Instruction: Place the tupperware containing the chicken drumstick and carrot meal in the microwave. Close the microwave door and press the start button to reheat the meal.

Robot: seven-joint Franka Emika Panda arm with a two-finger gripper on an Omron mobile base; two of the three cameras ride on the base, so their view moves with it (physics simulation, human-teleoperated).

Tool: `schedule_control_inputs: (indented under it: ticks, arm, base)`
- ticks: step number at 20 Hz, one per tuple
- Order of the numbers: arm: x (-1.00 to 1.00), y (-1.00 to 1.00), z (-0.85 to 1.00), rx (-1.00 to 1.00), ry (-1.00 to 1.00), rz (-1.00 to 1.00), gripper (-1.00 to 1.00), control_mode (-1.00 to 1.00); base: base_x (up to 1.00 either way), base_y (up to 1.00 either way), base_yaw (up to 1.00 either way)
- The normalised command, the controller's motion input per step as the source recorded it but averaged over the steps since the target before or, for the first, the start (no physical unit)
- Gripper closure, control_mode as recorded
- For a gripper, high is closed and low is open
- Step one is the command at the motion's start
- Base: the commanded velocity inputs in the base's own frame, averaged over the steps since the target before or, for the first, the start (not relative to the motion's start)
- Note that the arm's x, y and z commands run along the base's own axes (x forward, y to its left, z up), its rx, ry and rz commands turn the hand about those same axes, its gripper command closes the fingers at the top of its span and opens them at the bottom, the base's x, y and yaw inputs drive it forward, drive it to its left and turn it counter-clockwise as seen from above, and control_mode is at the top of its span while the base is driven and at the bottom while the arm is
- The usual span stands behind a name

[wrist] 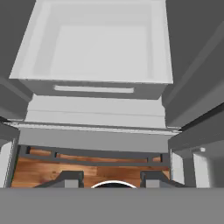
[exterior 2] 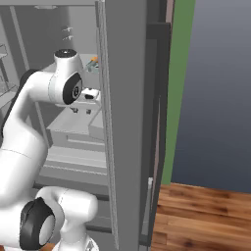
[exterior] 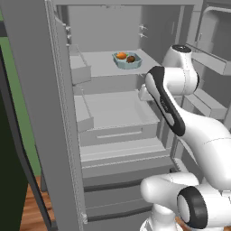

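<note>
The tupperware (exterior: 127, 61) sits upper centre in the left base view on a flat grey fridge shelf (exterior: 101, 63) — a pale blue tray with angled corners holding the orange carrot (exterior: 121, 56) and brown drumstick (exterior: 131, 58). Below, a boxy open drawer (wrist: 94, 52) — smooth, matte. The gripper (wrist: 111, 178) grasps nothing, fingers parted.

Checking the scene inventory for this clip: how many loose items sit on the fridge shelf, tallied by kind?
tupperware: 1
carrot: 1, lying in the tupperware
chicken drumstick: 1, lying in the tupperware beside the carrot
Total: 3
All three sit on the upper fridge shelf, above the drawer.
</note>
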Motion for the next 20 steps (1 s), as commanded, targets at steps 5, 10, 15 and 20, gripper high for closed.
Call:
schedule_control_inputs:
  ticks: [5,10,15,20]
  arm:
    - [-0.02,0.0,0.0,0.0,-0.13,-0.01,-1.0,-1.0]
    - [0.0,0.06,0.02,0.0,-0.29,-0.06,-1.0,-1.0]
    - [0.0,0.0,0.05,0.0,-0.33,-0.1,-1.0,-1.0]
    - [0.0,0.01,0.17,0.02,-0.27,-0.09,-1.0,-1.0]
  base:
    - [0.0,0.0,0.0]
    - [0.0,0.0,0.0]
    - [0.0,0.0,0.0]
    - [0.0,0.0,0.0]
